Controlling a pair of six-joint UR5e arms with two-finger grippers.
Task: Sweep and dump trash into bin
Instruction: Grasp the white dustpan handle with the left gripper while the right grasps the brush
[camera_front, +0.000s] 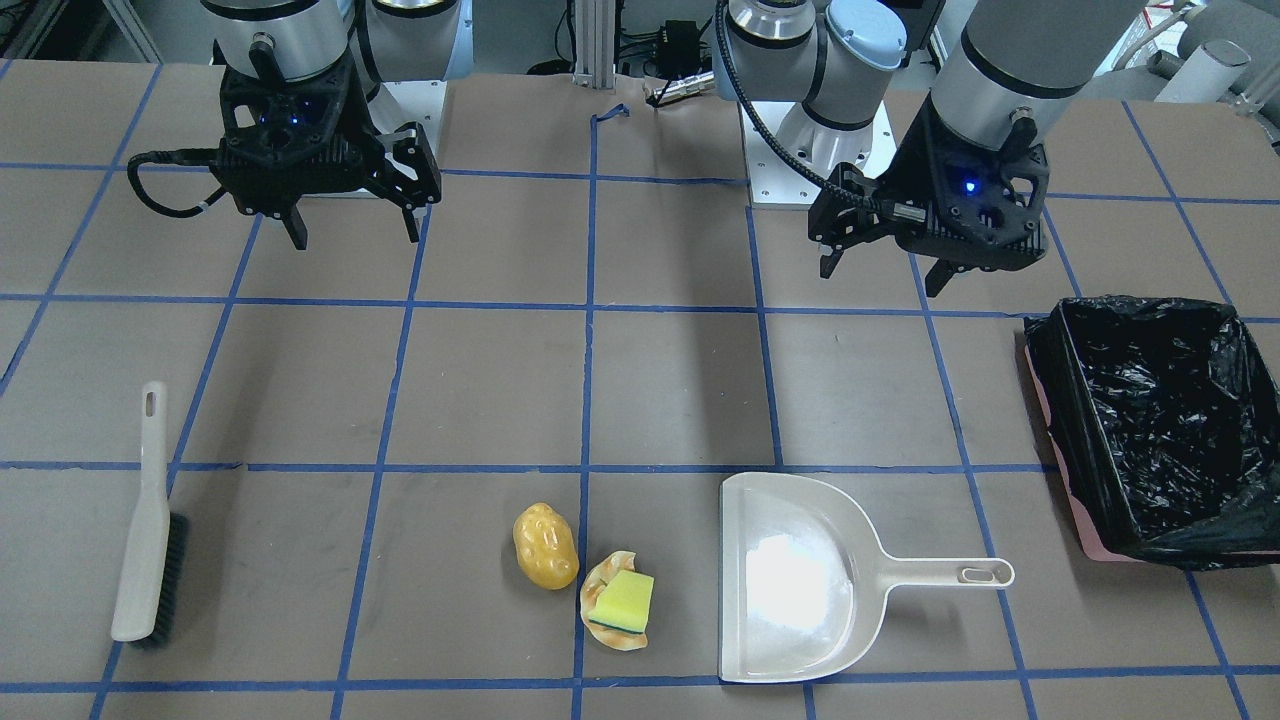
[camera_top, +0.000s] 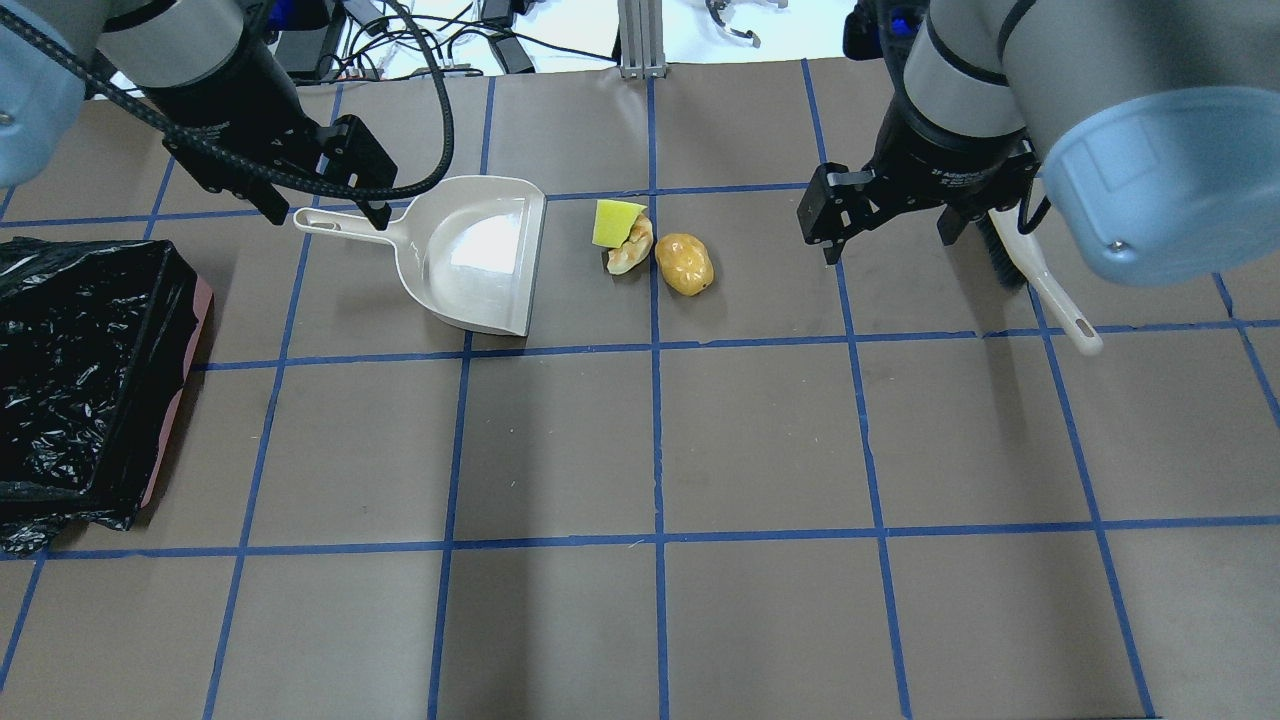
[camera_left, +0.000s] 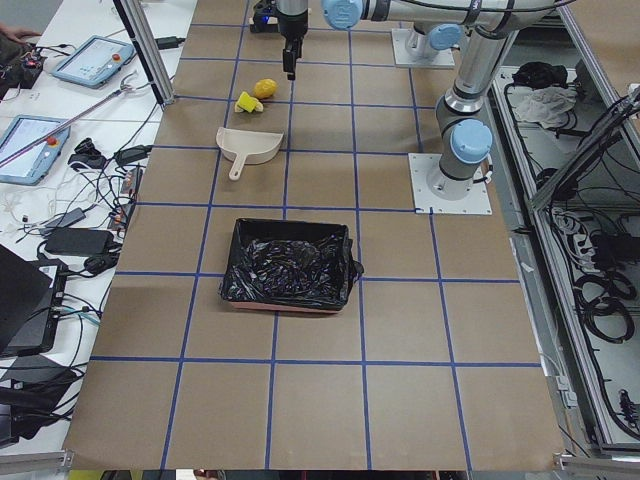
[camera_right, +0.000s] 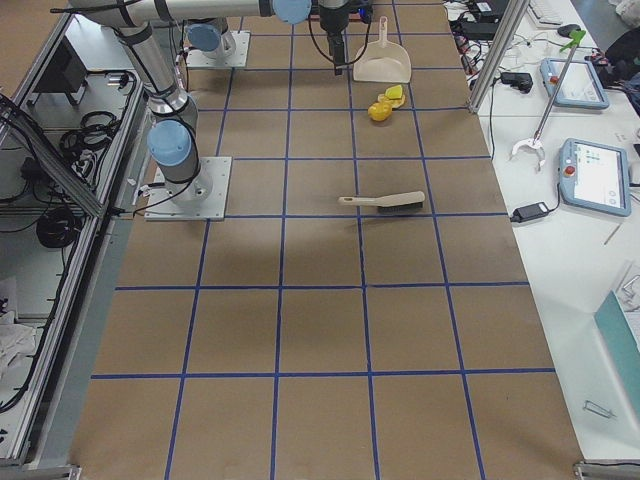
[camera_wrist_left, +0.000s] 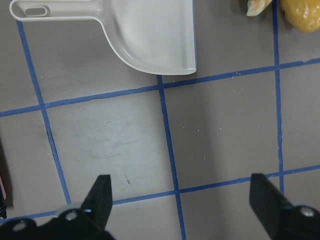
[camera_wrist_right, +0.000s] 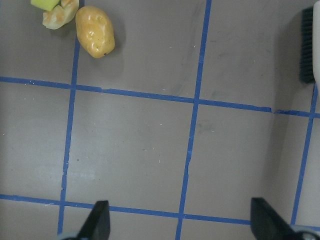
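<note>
The left gripper (camera_front: 882, 272) and right gripper (camera_front: 355, 236) are seen wide open, empty; the bin (camera_front: 1150, 420) is set on the table's left side, floppy-lined; the light stiff dustpan (camera_front: 800, 580) is judged best taken by its handle.

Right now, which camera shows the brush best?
The exterior front-facing view: the whole brush lies unobstructed, handle and bristles clear. Overhead, the right arm hides part of it. Exterior right shows it whole but small. The right wrist camera catches only its edge. The other two views miss it.
</note>
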